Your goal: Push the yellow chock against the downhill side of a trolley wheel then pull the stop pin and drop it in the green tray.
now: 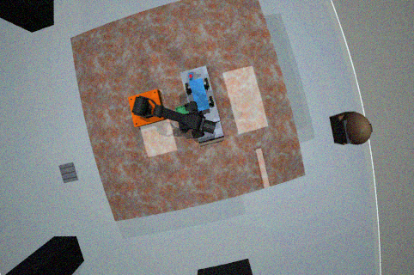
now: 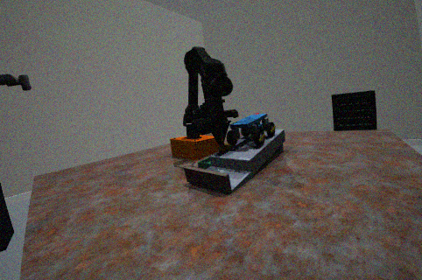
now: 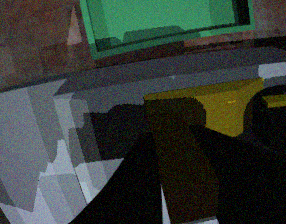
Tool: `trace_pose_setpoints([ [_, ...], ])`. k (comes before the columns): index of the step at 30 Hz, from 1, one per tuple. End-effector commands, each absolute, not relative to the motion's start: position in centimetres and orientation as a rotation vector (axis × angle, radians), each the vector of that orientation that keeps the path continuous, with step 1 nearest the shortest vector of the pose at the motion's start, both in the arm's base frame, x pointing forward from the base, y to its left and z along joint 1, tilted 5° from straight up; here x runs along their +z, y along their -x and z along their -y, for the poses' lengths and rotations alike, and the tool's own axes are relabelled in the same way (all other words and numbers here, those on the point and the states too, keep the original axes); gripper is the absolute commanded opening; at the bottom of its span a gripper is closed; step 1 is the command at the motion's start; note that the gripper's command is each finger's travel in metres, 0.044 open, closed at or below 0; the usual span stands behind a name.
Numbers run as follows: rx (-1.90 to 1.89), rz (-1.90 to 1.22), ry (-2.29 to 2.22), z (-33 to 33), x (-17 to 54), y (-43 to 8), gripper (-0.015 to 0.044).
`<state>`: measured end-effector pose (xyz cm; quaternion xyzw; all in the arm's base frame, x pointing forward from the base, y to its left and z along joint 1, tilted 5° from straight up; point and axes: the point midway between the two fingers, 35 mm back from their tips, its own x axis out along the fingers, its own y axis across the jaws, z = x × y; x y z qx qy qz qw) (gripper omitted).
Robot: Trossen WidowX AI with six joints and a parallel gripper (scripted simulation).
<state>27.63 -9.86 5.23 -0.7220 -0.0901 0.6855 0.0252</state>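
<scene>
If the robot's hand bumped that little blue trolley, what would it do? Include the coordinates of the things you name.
The blue trolley (image 1: 198, 93) (image 2: 250, 121) would probably roll rather than slide, since it stands on wheels. Downhill seems its likeliest way, as the ramp (image 1: 216, 125) (image 2: 273, 147) slopes. Its flat, straight-edged top looks stiff, so I'd expect it to move as one piece.

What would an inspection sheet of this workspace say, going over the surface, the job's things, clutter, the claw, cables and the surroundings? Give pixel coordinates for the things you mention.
Surface: mottled red-brown and grey top (image 1: 180, 37) (image 2: 219, 230), pale patches on it.
Trolley: blue (image 1: 198, 93) (image 2: 249, 121), on the grey ramp (image 1: 218, 129) (image 2: 267, 151).
Stop pin: red head (image 1: 191, 76) at the uphill end.
Chock: yellow (image 3: 224, 107), beside a wheel; contact unclear.
Green tray: (image 1: 182, 110) (image 3: 164, 12) beside the ramp.
Clutter: nothing seen.
Claw: (image 3: 181, 165) shut on the chock's handle.
Cables: nothing seen.
Surroundings: dark blocks, a floor grille (image 1: 68, 172), plain walls.
</scene>
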Motion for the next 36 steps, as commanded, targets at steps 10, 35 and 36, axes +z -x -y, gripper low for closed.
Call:
trace_pose_setpoints([
  [10,2.120,0.281,2.232,9.9,5.2,-27.6,0.0105],
  [35,2.113,0.294,2.232,11.1,11.1,-27.3,0.0190],
  [36,2.122,0.293,2.218,11.0,10.2,-27.2,0.0216],
])
